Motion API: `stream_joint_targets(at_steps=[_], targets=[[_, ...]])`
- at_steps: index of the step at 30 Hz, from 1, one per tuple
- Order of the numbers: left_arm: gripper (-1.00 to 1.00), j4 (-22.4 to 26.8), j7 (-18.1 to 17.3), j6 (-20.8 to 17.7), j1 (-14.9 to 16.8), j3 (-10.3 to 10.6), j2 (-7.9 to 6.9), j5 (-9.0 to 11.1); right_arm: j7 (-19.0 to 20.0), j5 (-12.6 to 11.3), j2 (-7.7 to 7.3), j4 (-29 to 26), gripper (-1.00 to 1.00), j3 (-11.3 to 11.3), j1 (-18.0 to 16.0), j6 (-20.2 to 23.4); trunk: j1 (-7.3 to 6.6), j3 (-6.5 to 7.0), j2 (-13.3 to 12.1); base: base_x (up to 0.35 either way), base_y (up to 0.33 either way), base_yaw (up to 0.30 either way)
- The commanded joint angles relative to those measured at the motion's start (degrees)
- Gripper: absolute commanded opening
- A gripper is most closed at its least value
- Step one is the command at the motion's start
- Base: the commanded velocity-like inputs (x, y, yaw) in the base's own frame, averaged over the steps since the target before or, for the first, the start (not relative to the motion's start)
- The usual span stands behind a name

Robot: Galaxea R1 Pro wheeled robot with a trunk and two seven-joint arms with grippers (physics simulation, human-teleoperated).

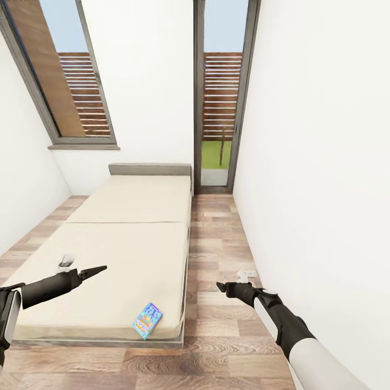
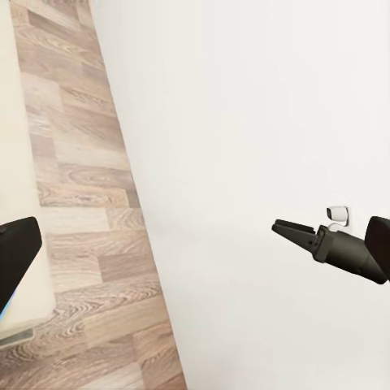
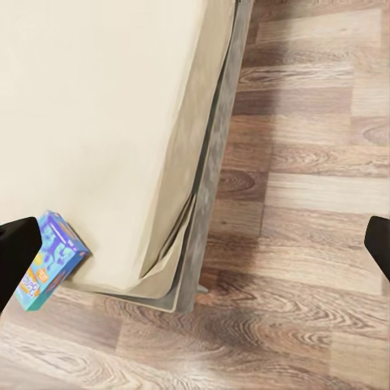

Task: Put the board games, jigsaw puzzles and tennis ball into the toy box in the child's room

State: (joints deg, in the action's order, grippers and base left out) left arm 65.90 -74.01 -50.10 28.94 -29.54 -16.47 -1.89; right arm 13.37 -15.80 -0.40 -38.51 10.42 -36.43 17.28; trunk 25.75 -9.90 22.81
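You have one board game [image 1: 147, 320] lying flat at the near right corner of the bed [image 1: 124, 244], between your two arms and lower in the head view than both. Your left gripper [image 1: 96, 270] hangs over the mattress with its fingers spread wide, well apart from the box. Your right gripper [image 1: 223, 287] hovers above the wooden floor [image 1: 216, 336] beside the bed; whether it is spread you cannot tell there. The right wrist view shows the box [image 3: 49, 260] at the mattress corner, with fingertips [image 3: 18, 252] at both edges, spread wide.
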Motion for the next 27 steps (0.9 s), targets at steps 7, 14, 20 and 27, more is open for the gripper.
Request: stream_joint_targets(at_steps=[7,14,20,27], targets=[[1.00,0.0,-0.3,-0.6,0.1,0.0,0.08,-0.2,0.0,-0.3,-0.04,-0.1,1.00,0.1,0.0,0.1,0.04,0.54,0.1,0.000,0.000,0.000],[1.00,0.0,-0.3,-0.6,0.1,0.0,0.11,-0.2,0.0,-0.3,-0.04,-0.1,1.00,0.1,0.0,0.1,0.04,1.20,0.1,0.000,0.000,0.000],[1.00,0.0,-0.2,-0.6,0.1,0.0,0.15,-0.2,0.0,-0.2,-0.04,0.2,1.00,0.1,0.0,0.1,0.04,1.76,0.1,0.000,0.000,0.000],[1.00,0.0,-0.2,-0.6,0.1,0.0,0.13,-0.2,0.0,-0.1,0.00,0.4,1.00,0.1,0.0,0.1,0.04,2.42,0.1,0.000,0.000,0.000]])
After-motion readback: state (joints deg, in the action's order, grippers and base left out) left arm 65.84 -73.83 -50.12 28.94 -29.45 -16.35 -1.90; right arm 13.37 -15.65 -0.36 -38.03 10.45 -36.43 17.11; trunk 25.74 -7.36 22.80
